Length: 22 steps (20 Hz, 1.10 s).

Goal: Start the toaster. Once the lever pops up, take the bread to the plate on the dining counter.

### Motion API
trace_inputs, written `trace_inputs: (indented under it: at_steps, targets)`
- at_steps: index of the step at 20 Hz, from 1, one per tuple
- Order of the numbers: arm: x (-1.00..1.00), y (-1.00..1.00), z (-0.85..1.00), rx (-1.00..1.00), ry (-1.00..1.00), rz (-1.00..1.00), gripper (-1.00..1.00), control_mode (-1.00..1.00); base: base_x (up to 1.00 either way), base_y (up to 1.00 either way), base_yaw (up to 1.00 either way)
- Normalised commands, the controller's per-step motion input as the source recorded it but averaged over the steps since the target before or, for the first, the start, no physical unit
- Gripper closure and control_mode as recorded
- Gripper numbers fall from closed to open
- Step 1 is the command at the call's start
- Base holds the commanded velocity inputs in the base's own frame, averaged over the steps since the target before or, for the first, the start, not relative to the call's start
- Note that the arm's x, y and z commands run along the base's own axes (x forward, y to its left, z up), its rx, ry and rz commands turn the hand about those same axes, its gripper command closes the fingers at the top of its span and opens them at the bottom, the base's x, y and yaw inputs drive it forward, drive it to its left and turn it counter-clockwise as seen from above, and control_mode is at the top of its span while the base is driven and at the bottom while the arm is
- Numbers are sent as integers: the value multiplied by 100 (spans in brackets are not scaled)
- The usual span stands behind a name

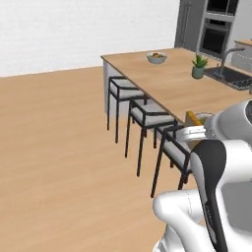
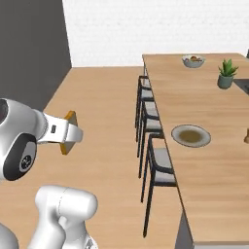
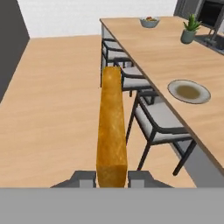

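Gripper [image 3: 111, 178] is clamped on the bread [image 3: 112, 127], with one finger [image 3: 85, 178] on each side of the slice. It holds the bread on its edge in the air over the wood floor [image 3: 57, 100], just beside the chairs [image 3: 159, 120] that line the counter [image 2: 204, 165]. On the counter sits the plate [image 2: 190, 135], well apart from the bread. Farther along the counter from the plate are a plant [image 2: 225, 74] and a bowl [image 2: 193, 61].
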Motion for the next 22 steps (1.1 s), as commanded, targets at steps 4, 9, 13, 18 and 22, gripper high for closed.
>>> trace_inputs:
  at_steps: [4, 9, 13, 18, 22]
  targets:
    - [0, 0, 0, 0, 0, 0, 100, 100, 40, 25, -55]
    - [0, 0, 0, 0, 0, 0, 100, 100, 27, 27, -72]
    - [0, 0, 0, 0, 0, 0, 100, 100, 24, 36, -76]
    - [0, 0, 0, 0, 0, 0, 100, 100, 40, 49, -76]
    - [0, 0, 0, 0, 0, 0, 100, 100, 36, 62, -69]
